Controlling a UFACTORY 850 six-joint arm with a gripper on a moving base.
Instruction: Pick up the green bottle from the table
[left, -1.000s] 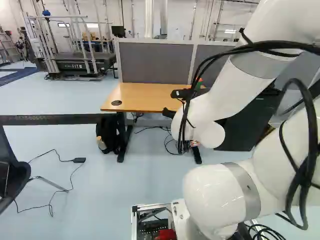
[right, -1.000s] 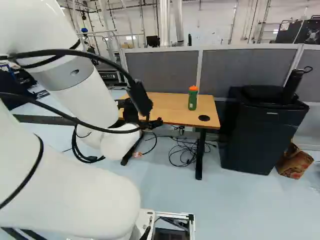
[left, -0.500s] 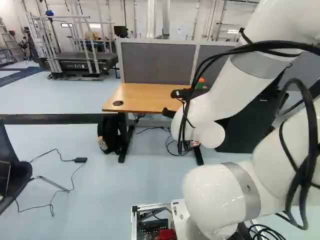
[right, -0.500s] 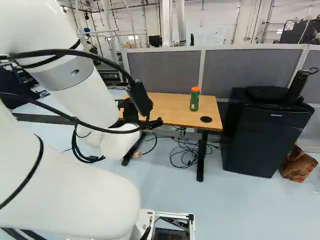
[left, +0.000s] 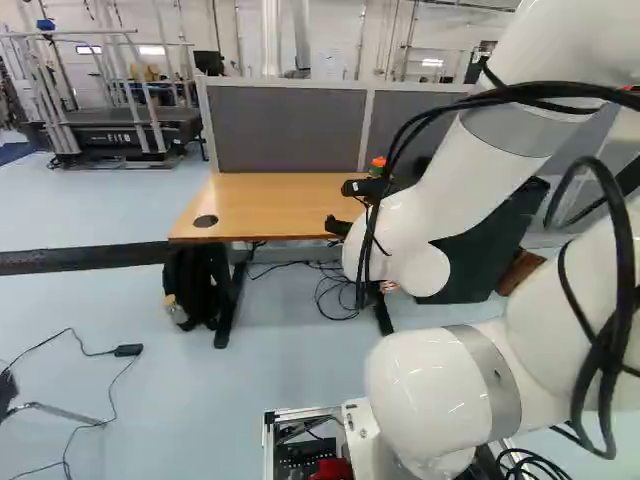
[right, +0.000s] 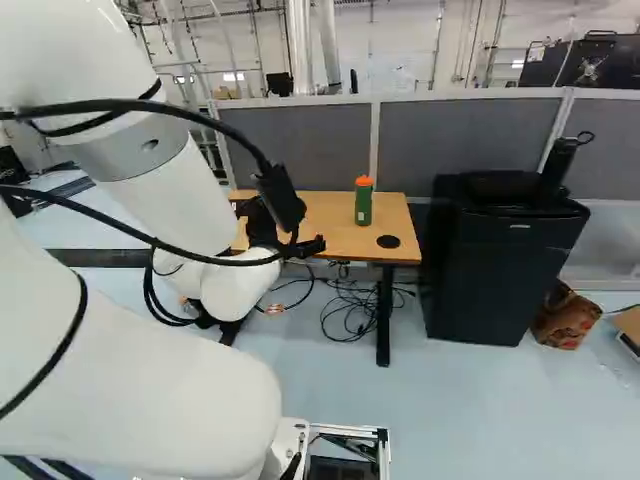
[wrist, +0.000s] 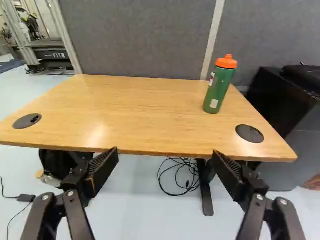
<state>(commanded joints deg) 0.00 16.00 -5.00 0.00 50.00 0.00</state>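
Near ten o'clock from the black two-fingered gripper, a dark round disc was set in the light-brown wooden table. Its fingers stood wide apart, holding nothing. At one o'clock, the green, orange-capped cylindrical bottle stood upright on the table; reaching, gripping and lifting apparently remained.

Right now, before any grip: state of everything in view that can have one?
Fingers: open, holding nothing.
Green bottle: upright on the table, not gripped.
Orange cap: on the bottle.
Black mini fridge: door shut.
Cables under the table: loosely tangled on the floor.
Brown paper bag: on the floor beside the fridge, contents can't be seen.
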